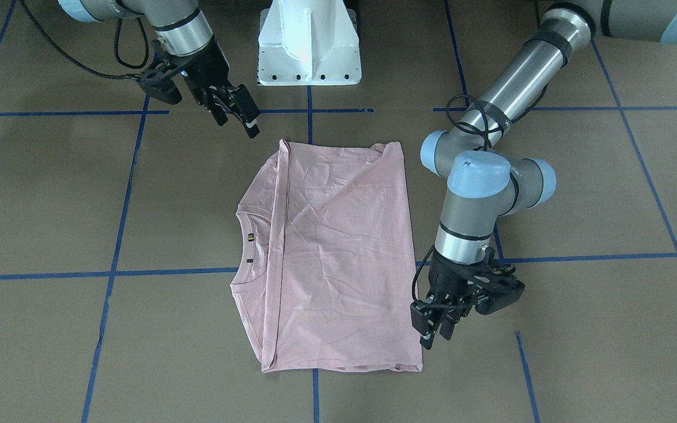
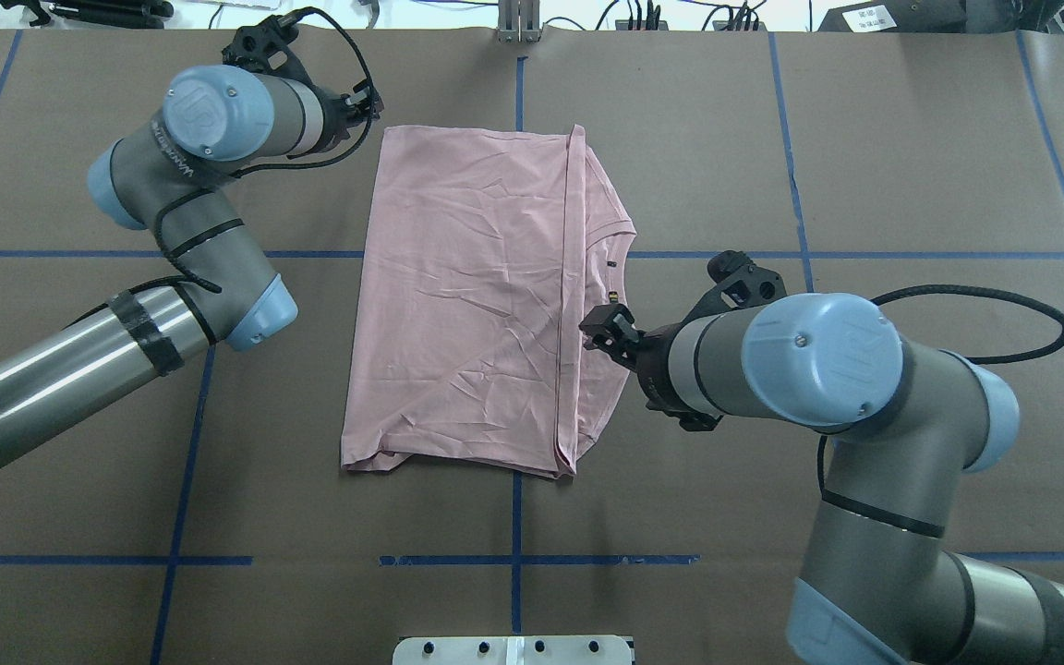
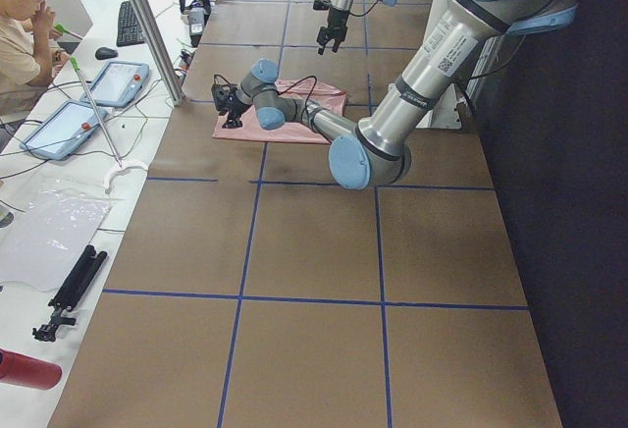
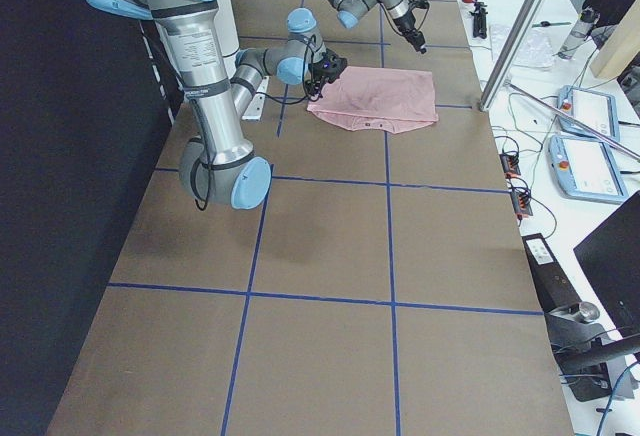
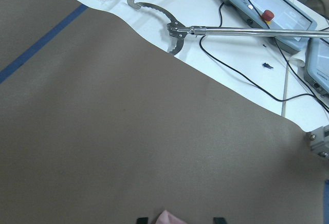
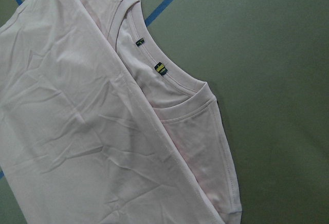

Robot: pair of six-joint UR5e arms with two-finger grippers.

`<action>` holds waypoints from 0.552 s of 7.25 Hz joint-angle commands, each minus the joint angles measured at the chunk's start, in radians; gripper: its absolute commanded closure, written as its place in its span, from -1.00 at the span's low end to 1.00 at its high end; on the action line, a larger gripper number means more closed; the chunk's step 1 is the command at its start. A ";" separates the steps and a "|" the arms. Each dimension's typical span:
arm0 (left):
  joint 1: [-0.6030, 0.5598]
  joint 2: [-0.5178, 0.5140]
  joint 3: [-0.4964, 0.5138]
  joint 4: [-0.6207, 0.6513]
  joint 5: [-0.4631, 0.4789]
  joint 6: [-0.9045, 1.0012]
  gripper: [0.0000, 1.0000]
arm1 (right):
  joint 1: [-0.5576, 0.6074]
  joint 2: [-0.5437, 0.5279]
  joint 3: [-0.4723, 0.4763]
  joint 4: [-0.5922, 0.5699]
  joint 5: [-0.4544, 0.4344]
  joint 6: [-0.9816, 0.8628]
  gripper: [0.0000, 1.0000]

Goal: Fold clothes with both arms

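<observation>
The clothes are one pale pink T-shirt [image 1: 338, 252] lying flat on the brown table, with one side folded over along a long straight edge. Its neckline and two small tags [image 1: 250, 237] show beside the fold, and no print shows. My left gripper [image 1: 432, 329] hangs open just beside the shirt's far corner. In the left wrist view its fingertips [image 5: 141, 220] stand wide apart with a bit of pink T-shirt [image 5: 169, 218] between them. My right gripper [image 1: 238, 114] is open and raised off the table near the shirt's corner by the robot. The right wrist view shows the T-shirt [image 6: 77, 131] and part of the table.
Blue tape lines cross the table. The white pedestal base [image 1: 309, 47] stands at the robot's side. Beyond the table's far edge lie a metal reacher tool [image 5: 175, 29], cables and teach pendants [image 5: 267, 3]. A seated person [image 3: 20, 26] is at that bench.
</observation>
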 commanded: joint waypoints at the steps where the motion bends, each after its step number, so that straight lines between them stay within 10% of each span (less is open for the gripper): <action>1: 0.001 0.037 -0.083 0.003 -0.044 -0.002 -0.08 | -0.049 0.116 -0.161 0.004 -0.062 0.161 -0.86; 4: 0.004 0.037 -0.083 0.001 -0.044 -0.005 -0.13 | -0.106 0.138 -0.256 -0.002 -0.083 0.191 -0.62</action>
